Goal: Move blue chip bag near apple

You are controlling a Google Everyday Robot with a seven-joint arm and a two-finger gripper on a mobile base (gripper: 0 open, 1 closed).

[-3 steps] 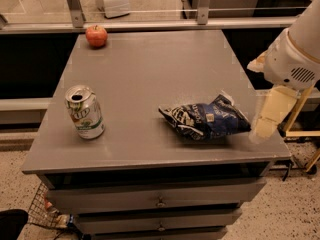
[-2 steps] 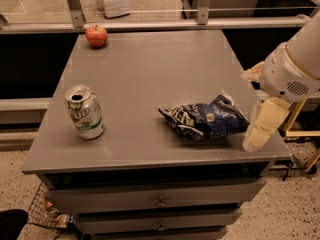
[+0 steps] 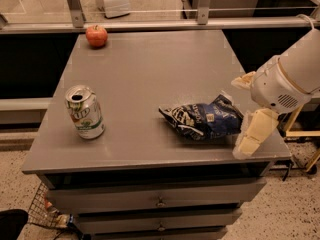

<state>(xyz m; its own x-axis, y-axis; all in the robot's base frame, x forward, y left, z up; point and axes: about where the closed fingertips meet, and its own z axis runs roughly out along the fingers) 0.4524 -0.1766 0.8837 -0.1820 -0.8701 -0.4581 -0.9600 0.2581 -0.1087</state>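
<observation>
The blue chip bag (image 3: 204, 120) lies crinkled on the grey table (image 3: 150, 69), right of its middle and near the front edge. The red-orange apple (image 3: 96, 35) sits at the table's far left corner, far from the bag. My gripper (image 3: 247, 110) is at the bag's right end, low over the table's right edge. It is open, with one cream finger (image 3: 253, 133) in front of the bag's end and the other finger (image 3: 242, 81) behind it. It holds nothing.
A silver-green soda can (image 3: 85, 112) stands upright near the table's front left. Drawers (image 3: 160, 202) run under the tabletop. A rail with posts (image 3: 150, 24) runs behind the table. A wire basket (image 3: 42, 210) sits on the floor at lower left.
The arm has moved slightly left and down, keeping the gripper by the bag's right end. The bag, can and apple have not moved.
</observation>
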